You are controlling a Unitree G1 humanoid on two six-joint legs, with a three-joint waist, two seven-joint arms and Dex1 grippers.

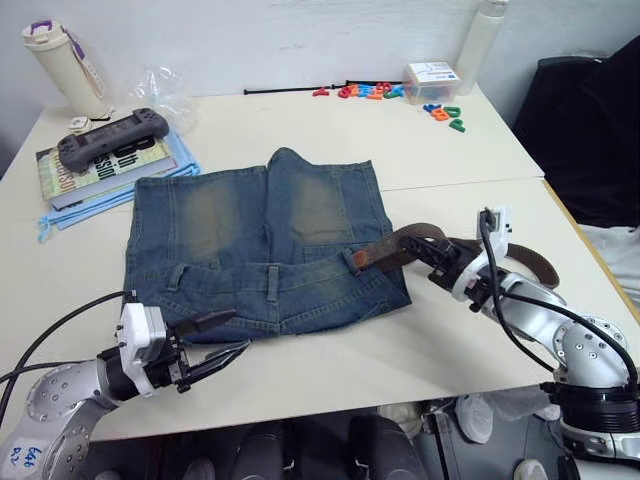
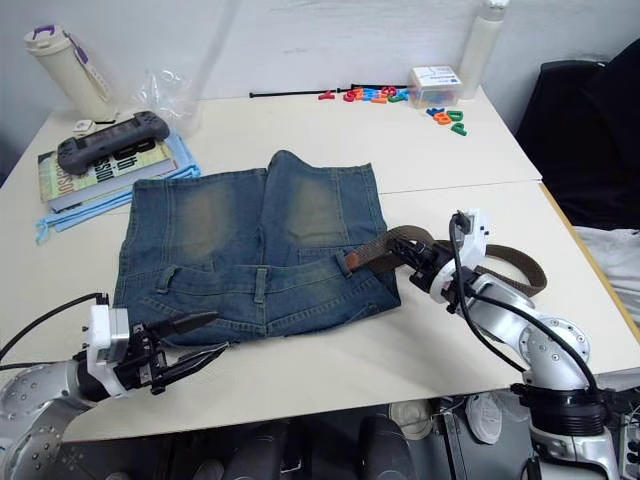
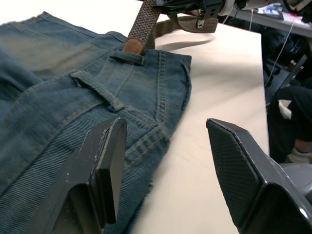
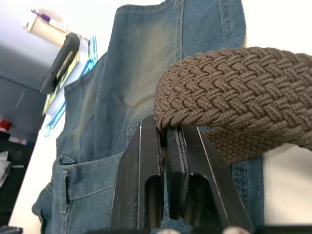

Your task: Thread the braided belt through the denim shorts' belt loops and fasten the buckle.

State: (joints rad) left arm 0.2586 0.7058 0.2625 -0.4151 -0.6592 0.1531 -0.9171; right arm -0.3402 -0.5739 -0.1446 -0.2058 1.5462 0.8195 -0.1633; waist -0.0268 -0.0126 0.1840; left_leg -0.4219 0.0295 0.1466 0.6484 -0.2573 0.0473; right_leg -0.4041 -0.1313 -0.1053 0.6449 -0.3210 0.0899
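Braided belt point(image 1: 400, 245), soft and floppy, is lying with its tip under one belt loop point(image 1: 352, 262) of the denim shorts point(image 1: 262, 245) on the worktop point(image 1: 440, 150), right gripper point(image 1: 432, 257) clenching its strap, left gripper point(image 1: 205, 343) hovering released; gripping near the tip looks best.

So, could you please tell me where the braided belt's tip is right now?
The braided belt lies off the denim shorts' right side; its leather tip sits under the rightmost waistband loop, just ahead of the right pincer, which pinches it.
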